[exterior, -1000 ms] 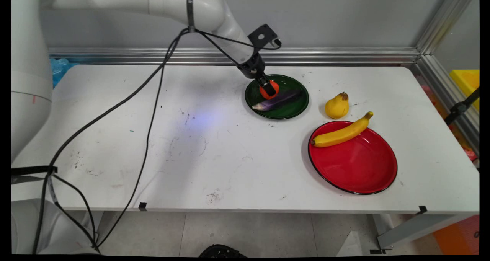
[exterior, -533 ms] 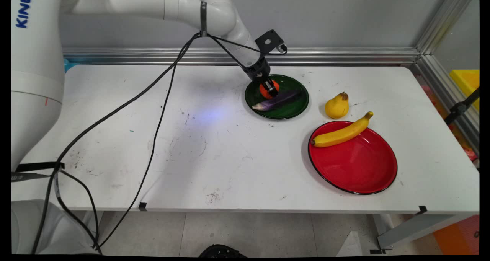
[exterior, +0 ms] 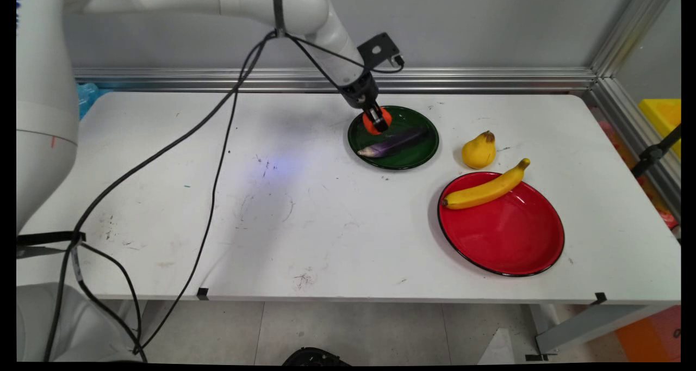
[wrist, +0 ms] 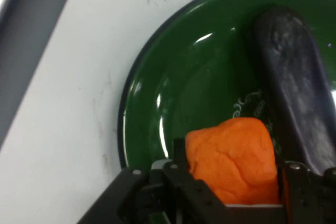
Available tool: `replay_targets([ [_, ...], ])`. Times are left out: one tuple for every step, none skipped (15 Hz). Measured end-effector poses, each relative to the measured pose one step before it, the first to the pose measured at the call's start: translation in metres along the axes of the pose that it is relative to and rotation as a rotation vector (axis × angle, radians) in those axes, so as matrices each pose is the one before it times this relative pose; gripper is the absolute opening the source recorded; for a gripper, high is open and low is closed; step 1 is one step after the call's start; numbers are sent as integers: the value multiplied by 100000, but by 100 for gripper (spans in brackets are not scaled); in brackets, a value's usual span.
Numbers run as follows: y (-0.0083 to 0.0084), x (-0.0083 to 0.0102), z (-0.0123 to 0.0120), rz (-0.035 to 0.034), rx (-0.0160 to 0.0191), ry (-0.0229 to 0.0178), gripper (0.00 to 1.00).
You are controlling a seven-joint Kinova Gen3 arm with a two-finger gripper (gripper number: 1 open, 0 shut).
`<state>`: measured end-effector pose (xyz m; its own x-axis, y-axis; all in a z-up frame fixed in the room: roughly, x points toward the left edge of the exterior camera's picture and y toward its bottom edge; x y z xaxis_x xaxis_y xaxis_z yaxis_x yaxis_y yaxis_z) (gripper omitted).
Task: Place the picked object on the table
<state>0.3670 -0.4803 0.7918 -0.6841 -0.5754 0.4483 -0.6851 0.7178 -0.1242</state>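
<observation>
Stretching across most of the main view is a white surface, scuffed with dark marks and scratches, with small black tabs along its near edge. A grey wall stands behind it, an aluminium rail running along the far edge and turning down the right side. Pale floor tiles show below the near edge, and something yellow sits beyond the right-hand rail.

At the far middle, the gripper is closed on an orange fruit over the far left part of a green plate; in the hand view the fruit sits between the fingers above the plate. A purple eggplant lies on the same plate, just near-side of the fruit. To the right stands a yellow pear, and nearer, a banana rests on the far rim of a red plate.
</observation>
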Motion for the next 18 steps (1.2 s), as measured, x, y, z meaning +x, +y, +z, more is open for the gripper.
replay_targets([
  [161,117,-1103,1528,-190,209,0],
  [168,83,-1003,1471,-314,282,0],
  [275,149,-1225,2021,-629,506,0],
  [365,159,-1249,2409,-963,711,0],
  [432,153,-1215,2571,-1178,727,0],
  [525,170,-1163,3022,-1527,750,0],
  [544,132,-901,2741,-1624,619,0],
  [707,145,-982,3399,-2138,709,0],
  [672,165,-754,3044,-1963,630,0],
  [847,235,-732,3425,-2379,704,0],
  [849,289,-582,2911,-2172,649,0],
  [825,283,-452,2362,-2008,530,0],
  [801,299,-284,1793,-1778,328,0],
  [660,266,-93,1274,-1347,184,0],
  [639,231,2,1026,-1247,30,0],
  [793,306,214,1232,-1367,43,0],
  [536,227,331,820,-918,31,0],
  [339,135,259,490,-573,-24,0],
])
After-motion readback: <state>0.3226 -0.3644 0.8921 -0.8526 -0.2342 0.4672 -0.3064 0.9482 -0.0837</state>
